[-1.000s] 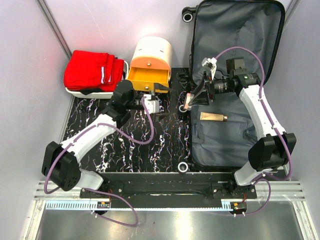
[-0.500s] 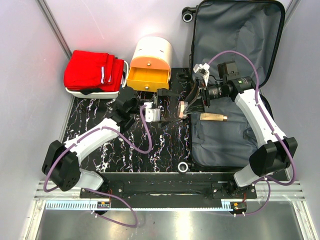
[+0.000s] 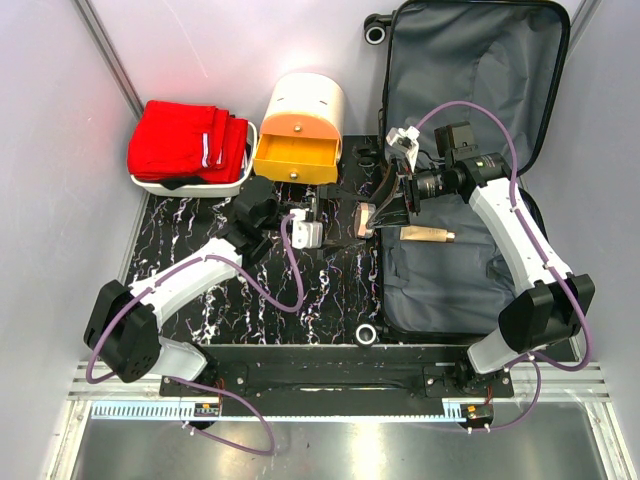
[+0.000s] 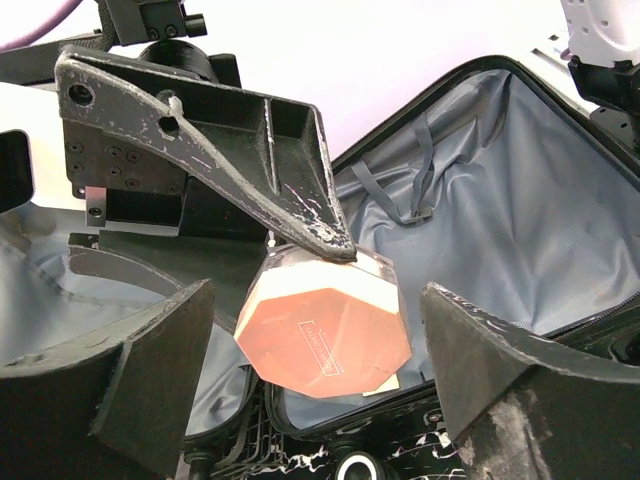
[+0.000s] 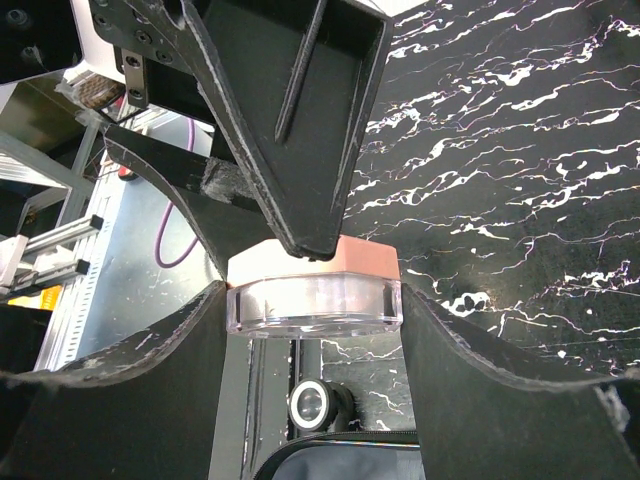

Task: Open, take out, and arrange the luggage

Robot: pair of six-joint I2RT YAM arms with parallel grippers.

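The left arm is seen reaching from its base at the near left diagonally toward the middle of the table, its forearm held low and its wrist turned to the right. The right arm is raised over the luggage and bent back to the left, so that the two grippers are brought tip to tip just beside the case's left edge. A small clear jar with a peach-coloured lid is clamped between the fingers of the right gripper, both of which are pressed against its sides. The left gripper is spread wide on either side of that jar, a narrow gap being left at each finger, and nothing is gripped by it. The luggage is laid open on the right side of the table: its base is set flat with the grey lining upward, and its lid is propped upright against the back wall. Its long axis is run from the near edge toward the far wall, with the wheels turned to the left. A tan tube is seen lying crosswise in the base.
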